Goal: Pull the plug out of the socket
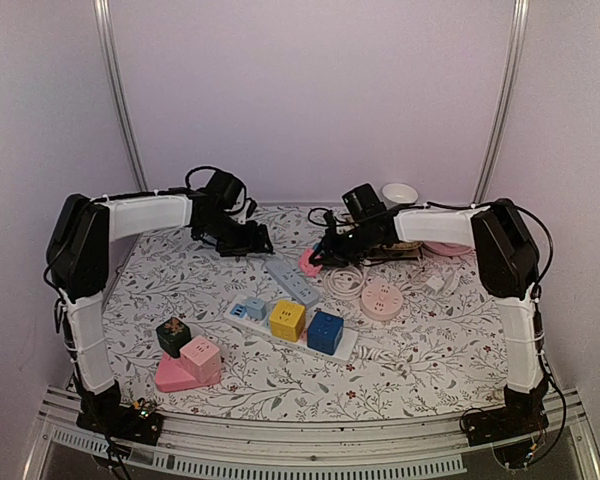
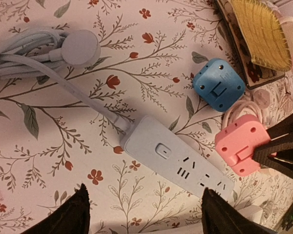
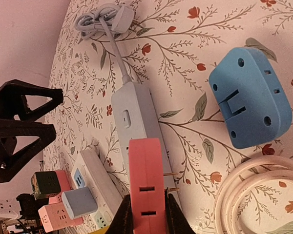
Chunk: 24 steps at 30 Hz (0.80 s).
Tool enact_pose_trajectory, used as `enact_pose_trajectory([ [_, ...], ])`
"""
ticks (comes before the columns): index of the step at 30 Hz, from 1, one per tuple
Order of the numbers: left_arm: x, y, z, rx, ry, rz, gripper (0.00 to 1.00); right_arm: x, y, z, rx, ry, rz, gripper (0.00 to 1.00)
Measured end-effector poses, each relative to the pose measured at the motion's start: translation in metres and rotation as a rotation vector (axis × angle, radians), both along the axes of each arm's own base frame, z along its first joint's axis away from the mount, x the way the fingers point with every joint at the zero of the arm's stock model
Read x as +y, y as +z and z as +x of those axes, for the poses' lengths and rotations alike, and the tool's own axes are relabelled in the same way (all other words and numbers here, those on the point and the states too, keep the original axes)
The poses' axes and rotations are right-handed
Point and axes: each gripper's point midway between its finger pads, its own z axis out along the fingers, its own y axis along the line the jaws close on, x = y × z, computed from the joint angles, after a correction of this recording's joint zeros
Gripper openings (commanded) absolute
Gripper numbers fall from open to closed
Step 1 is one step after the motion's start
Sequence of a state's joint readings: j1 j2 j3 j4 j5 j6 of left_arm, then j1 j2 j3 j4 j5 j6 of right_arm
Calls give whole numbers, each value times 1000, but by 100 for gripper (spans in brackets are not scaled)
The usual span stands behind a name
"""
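Observation:
The grey-white power strip (image 1: 292,281) lies mid-table; it shows in the left wrist view (image 2: 178,163) and the right wrist view (image 3: 132,126). My right gripper (image 3: 147,214) is shut on the pink plug adapter (image 3: 145,180), held clear of the strip with its two metal prongs bare. The pink adapter also shows in the top view (image 1: 310,262) and the left wrist view (image 2: 241,144). My left gripper (image 2: 146,212) is open, its fingers near the strip, above the cloth. In the top view it sits at the back left (image 1: 242,238).
A blue adapter (image 2: 219,84) lies loose beside the strip's far end. A long white strip (image 1: 290,325) carries light-blue, yellow and blue cubes. Pink and dark cubes (image 1: 185,352) sit front left. A round pink socket (image 1: 382,298), coiled white cable (image 1: 345,280) and a white bowl (image 1: 399,193) are at the right.

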State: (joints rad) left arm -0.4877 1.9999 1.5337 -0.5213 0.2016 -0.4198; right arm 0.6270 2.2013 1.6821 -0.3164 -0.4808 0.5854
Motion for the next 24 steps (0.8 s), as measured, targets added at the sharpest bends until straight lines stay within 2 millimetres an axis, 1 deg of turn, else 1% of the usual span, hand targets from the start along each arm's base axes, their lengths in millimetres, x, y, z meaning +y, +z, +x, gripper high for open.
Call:
enact_pose_trajectory([
  [2,2,2,0,-1,6,-5,78,1,-8,-2,8,8,-13,20],
  [5,6,-4,-5,21,16,-3,78,0,-23,-7,30,19,-41,29],
  [7,7,-8,-10,37,21,-3,78,1,-29,-10,37,28,-53,34],
  [9,8,-8,-14,48,29,-10,78,0,-32,-11,39,35,-63,42],
  [15,10,3,-19,46,63,-38,78,3,-34,-17,14,67,-88,61],
  [18,10,9,-22,41,85,-44,78,-1,-38,-17,-5,69,-127,69],
  [20,9,12,-25,36,97,-45,78,-7,-37,-18,-28,72,-160,74],
  [22,7,14,-29,31,110,-41,78,-15,-31,-20,-55,75,-189,80],
  [24,3,15,-36,28,120,-38,78,-22,-18,-24,-92,80,-205,85],
])
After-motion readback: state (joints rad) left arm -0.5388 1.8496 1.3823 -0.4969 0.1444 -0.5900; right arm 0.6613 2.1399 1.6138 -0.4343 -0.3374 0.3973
